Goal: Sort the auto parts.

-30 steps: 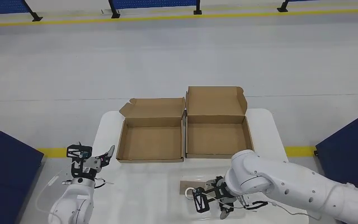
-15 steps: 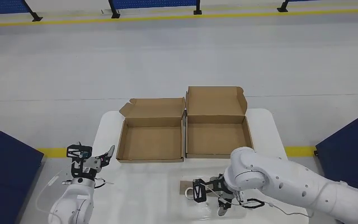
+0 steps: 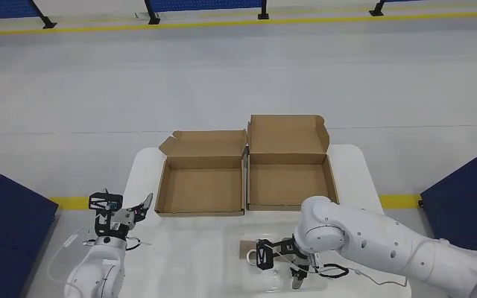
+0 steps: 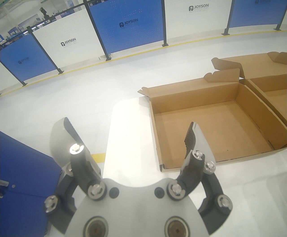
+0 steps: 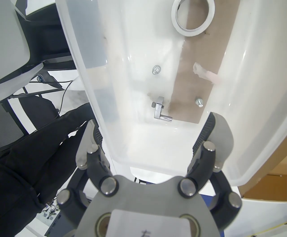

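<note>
Shifted slightly left since a second ago, my right gripper (image 5: 154, 125) hangs spread open at the near clear bin (image 5: 89, 67), whose bracket (image 5: 160, 111), bolts (image 5: 156, 69) and white ring (image 5: 192, 18) all await sorting into the far cardboard boxes (image 3: 200, 192), while my left gripper (image 4: 129, 128) waits open.

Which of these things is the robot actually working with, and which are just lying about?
Job: clear bin, white ring, metal bracket, two bolts, two cardboard boxes, open right claw.
Lying about: blue panels, brown sheet under the bin, yellow floor line.
</note>
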